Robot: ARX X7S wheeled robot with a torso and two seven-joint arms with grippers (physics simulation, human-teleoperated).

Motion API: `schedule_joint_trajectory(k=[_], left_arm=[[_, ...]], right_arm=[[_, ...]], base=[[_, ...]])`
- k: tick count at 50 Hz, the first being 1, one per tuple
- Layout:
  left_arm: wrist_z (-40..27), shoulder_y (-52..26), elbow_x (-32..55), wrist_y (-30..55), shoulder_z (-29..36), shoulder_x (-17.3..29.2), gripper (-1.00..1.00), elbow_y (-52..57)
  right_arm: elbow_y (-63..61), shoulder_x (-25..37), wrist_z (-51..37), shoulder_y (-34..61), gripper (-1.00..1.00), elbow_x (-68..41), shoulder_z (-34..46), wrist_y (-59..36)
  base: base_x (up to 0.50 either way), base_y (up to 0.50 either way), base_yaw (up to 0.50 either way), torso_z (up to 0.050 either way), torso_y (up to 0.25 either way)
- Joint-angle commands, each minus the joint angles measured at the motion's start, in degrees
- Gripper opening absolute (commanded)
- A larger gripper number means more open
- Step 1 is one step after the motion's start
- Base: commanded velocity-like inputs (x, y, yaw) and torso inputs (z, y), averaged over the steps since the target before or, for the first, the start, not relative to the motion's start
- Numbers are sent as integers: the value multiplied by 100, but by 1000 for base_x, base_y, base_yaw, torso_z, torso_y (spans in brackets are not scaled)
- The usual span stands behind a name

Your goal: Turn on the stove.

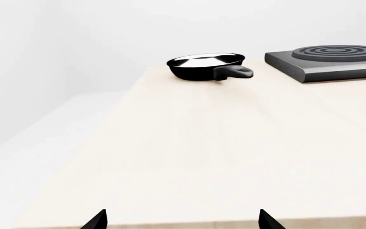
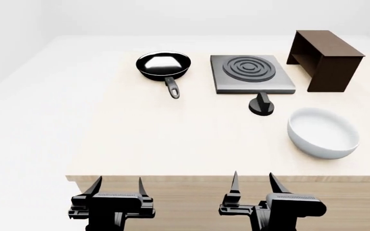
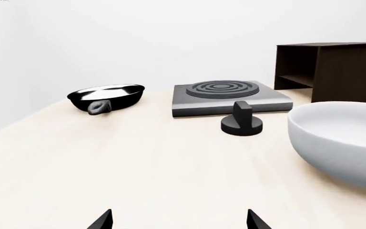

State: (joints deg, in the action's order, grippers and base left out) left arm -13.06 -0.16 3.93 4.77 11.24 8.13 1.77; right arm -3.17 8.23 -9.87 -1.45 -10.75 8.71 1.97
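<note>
**Q:** Toward the back of the table (image 2: 140,144), is that grey slab the stove (image 2: 252,73)? What does it look like close up?

**A:** Yep. Flat, square, grey metal, with dark concentric rings on top. It sits between the pan (image 2: 164,65) on its left and the brown shelf (image 2: 326,57) on its right. The black knob (image 2: 262,104) is a separate piece, standing on the wood just in front of the slab's near edge, close to it. It's a round base with an upright grip on top. There's also a white bowl (image 2: 323,132) in front of the knob and off to the right, near it but not touching.

**Q:** And the grippers?

**A:** Both hang off the table's near edge, well apart from the stove. Left gripper (image 2: 118,187) has its fingers spread, nothing between them. Right gripper (image 2: 254,183) is the same: apart and empty.

**Q:** Anything cut off or hard to read?

**A:** In the left wrist view the stove and knob both run off the frame edge, so only part of each shows. The right wrist view cuts off the bowl's right side. Each wrist view shows just the two dark fingertips. I can't make out any markings on the knob.
</note>
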Motion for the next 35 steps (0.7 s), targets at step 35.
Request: schedule_joint_trajectory(k=[35], left_arm=[[-34,-41,154,-84,72,78,100,14]], right_arm=[[-115,143,200,-100,100,-281,103,274]], base=[[449,0,0,0,0]])
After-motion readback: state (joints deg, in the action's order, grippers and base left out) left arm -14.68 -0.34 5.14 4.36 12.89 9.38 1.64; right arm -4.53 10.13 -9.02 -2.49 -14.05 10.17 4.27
